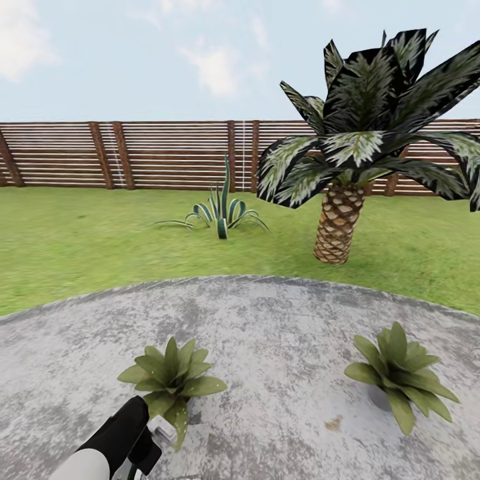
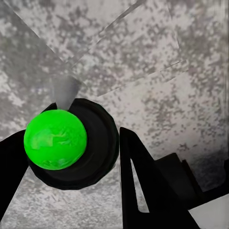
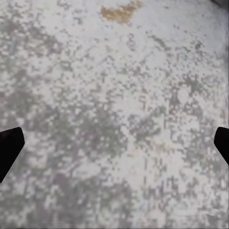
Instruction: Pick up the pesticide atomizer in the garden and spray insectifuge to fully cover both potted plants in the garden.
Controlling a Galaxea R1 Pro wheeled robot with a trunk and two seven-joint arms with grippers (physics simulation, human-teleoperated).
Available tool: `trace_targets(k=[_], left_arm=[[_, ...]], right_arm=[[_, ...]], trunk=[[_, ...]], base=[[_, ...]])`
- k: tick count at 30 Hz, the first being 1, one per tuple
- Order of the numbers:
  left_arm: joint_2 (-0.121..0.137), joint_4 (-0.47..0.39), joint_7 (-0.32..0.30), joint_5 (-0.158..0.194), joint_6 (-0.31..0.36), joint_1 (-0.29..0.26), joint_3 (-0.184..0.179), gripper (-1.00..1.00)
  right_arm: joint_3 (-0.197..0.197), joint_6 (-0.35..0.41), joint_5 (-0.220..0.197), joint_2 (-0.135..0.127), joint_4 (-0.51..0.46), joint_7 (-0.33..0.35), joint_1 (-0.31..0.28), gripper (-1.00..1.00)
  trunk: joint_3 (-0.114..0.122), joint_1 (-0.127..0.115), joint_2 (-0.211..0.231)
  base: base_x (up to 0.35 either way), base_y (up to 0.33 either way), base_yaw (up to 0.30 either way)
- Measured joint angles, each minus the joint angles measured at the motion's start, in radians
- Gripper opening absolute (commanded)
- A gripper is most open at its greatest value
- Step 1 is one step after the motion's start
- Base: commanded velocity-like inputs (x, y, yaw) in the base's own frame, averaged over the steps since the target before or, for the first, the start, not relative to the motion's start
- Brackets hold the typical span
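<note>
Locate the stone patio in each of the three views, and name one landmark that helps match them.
Head view: the stone patio covers the lower half, below the lawn.
Left wrist view: it is the speckled grey background.
Right wrist view: the same speckled ground.
Shared landmark: the brown stain, in head and right wrist views.

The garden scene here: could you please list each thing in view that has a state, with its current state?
Left gripper: shut on the pesticide atomizer.
Pesticide atomizer: held above the patio, seen end-on.
Right gripper: open, nothing between its fingers.
Left potted plant: upright on the patio, beside the left arm.
Right potted plant: upright on the patio.
Patio: small brown stain near the right plant.
</note>
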Motion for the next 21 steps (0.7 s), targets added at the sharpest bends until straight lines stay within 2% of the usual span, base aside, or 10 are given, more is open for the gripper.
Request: trace_targets(k=[4,8,11,14,18,21], left_arm=[[0.001,-0.004,0.001,0.0,0.001,0.0,0.0,-1.0],[0.002,-0.009,0.002,-0.001,0.003,0.0,0.002,-1.0],[0.003,-0.01,0.002,0.003,0.003,0.0,0.009,-1.0],[0.004,-0.012,0.002,0.022,0.002,0.0,0.044,-1.0],[0.005,-0.012,0.002,0.025,0.001,0.0,0.05,-1.0],[0.004,-0.012,0.003,0.026,0.0,0.0,0.05,-1.0]], right_arm=[[0.0,0.0,0.0,0.0,0.0,0.0,0.0,1.0],[0.0,0.0,0.0,0.0,0.0,-0.001,0.0,1.0],[0.0,0.0,0.0,0.0,0.0,-0.001,0.0,1.0],[0.0,0.0,0.0,0.0,0.0,-0.001,0.0,1.0],[0.0,0.0,0.0,0.0,0.0,0.0,0.0,1.0],[0.0,0.0,0.0,0.0,0.0,0.0,0.0,1.0]], trunk=[[0.0,0.0,0.0],[0.0,0.0,0.0],[0.0,0.0,0.0],[0.0,0.0,0.0],[0.0,0.0,0.0],[0.0,0.0,0.0]], base=[[-0.296,0.142,-0.25],[-0.217,0.255,-0.042],[-0.056,0.319,-0.005],[-0.008,0.335,-0.001],[-0.001,0.337,-0.041],[0.0,0.338,-0.234]])
